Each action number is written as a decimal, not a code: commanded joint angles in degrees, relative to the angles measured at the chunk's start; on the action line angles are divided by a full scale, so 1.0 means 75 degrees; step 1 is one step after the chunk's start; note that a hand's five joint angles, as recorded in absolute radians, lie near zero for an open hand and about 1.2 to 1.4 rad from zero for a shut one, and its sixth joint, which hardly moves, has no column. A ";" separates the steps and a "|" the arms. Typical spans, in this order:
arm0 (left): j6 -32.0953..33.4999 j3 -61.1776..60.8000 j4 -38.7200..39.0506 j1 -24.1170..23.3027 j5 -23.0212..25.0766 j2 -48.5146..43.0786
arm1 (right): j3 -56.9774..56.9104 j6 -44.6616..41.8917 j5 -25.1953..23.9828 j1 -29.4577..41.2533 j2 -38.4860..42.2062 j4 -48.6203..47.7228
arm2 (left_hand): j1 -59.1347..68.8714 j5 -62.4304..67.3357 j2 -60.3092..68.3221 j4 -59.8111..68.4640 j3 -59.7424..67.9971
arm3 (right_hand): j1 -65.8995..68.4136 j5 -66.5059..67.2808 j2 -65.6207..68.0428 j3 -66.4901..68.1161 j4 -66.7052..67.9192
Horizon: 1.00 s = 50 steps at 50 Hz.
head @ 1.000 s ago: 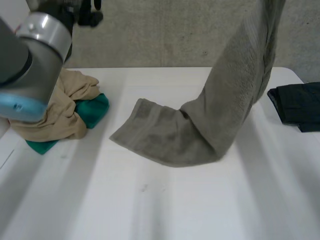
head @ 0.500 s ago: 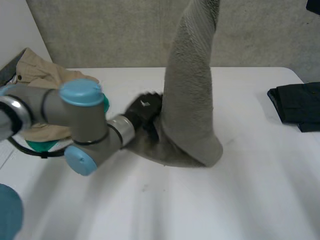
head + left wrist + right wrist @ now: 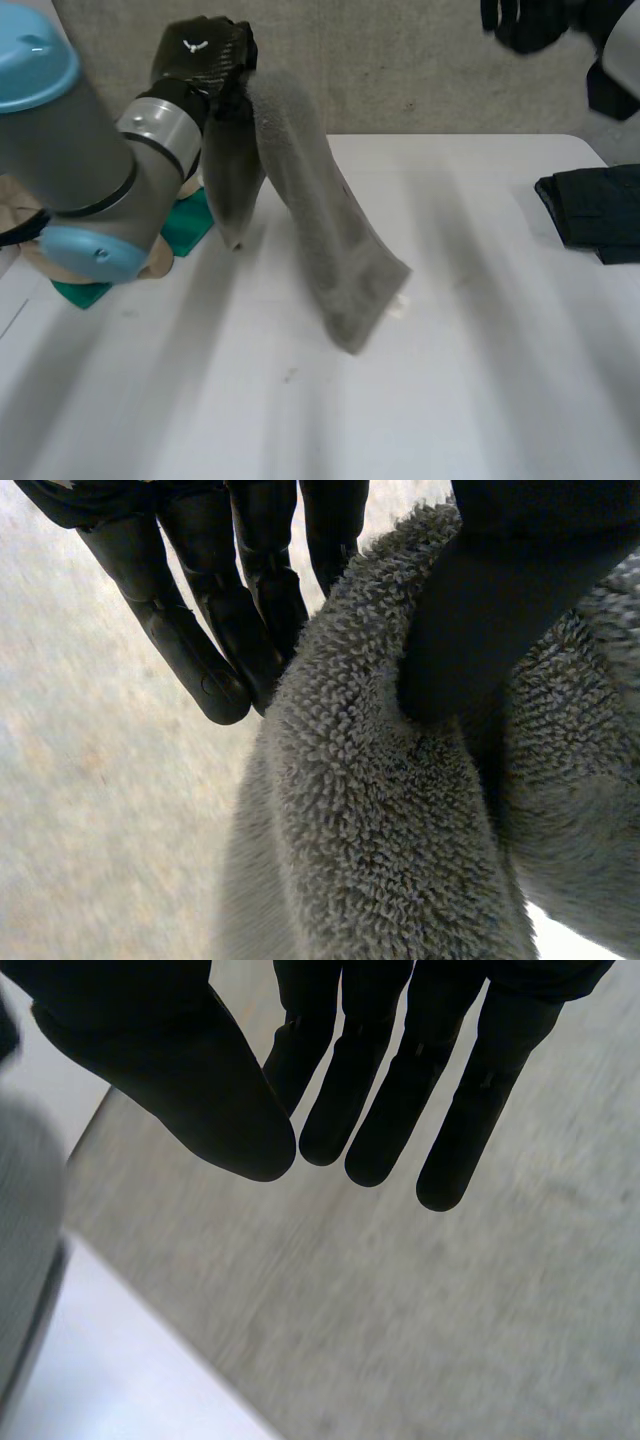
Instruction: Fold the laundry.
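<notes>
Left hand (image 3: 200, 55) is raised above the desk's (image 3: 480, 390) far-left corner, grasping the grey towel (image 3: 330, 230) by one end. In the left wrist view the thumb (image 3: 490, 620) presses into the terry loops and pinches a bunched fold against the fingers (image 3: 200, 640). The towel hangs from that grip in two parts: a short flap drops near the left edge, and a long strip slants down toward the desk's middle. Can't tell whether its lower end touches the surface. Right hand (image 3: 522, 22) is up above the far-right corner, well apart from the towel, its fingers (image 3: 370, 1090) released: straight, side by side, grasping nothing. A black cloth (image 3: 597, 212) lies folded at the right edge. A beige cloth (image 3: 30, 255) and a green cloth (image 3: 188, 222) sit bunched together at the left edge, partly behind the left arm.
</notes>
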 commanded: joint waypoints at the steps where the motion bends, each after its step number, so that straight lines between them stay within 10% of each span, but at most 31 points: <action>1: 0.0131 -0.2372 0.0424 -0.0323 0.0328 0.0777 | 0.0834 -0.0740 0.0064 0.0240 0.0563 0.1065 | 0.1975 0.2118 0.1613 0.1554 0.1619 | 0.1471 0.1069 0.1191 0.1077 0.1017; 5: 0.0575 -0.3497 0.0611 -0.0440 -0.0022 0.0684 | 0.1992 -0.0800 0.0274 0.0463 0.0739 0.1172 | 0.1975 0.2118 0.1613 0.1554 0.1619 | -0.4044 -0.4446 -0.4324 -0.4437 -0.4498; 15: 0.0858 -0.5069 0.0097 -0.0803 -0.0856 0.0601 | 0.3168 -0.0132 0.1095 0.0825 0.1184 -0.0105 | 0.1975 0.2118 0.1613 0.1554 0.1619 | -0.5688 -0.6090 -0.5969 -0.6082 -0.6143; 23: 0.1279 -0.5036 -0.0817 -0.0570 -0.0833 0.1725 | 0.2560 -0.0553 0.1130 0.1189 0.1676 -0.0106 | -0.5978 -0.5835 -0.6340 -0.6399 -0.6335 | -0.5958 -0.6359 -0.6238 -0.6351 -0.6412; 37: 0.0904 -0.2847 -0.2398 0.1328 0.1321 0.1144 | 0.1738 -0.0846 0.0709 0.2044 0.2953 -0.0386 | -0.7106 -0.6963 -0.7468 -0.7526 -0.7462 | -0.6833 -0.7235 -0.7113 -0.7226 -0.7287; 50: 0.2379 -0.0408 -0.3653 0.1459 0.2367 -0.1776 | 0.2101 -0.1174 0.0334 0.2361 0.3469 -0.1113 | -0.6187 -0.6044 -0.6549 -0.6607 -0.6543 | -0.6207 -0.6609 -0.6487 -0.6600 -0.6661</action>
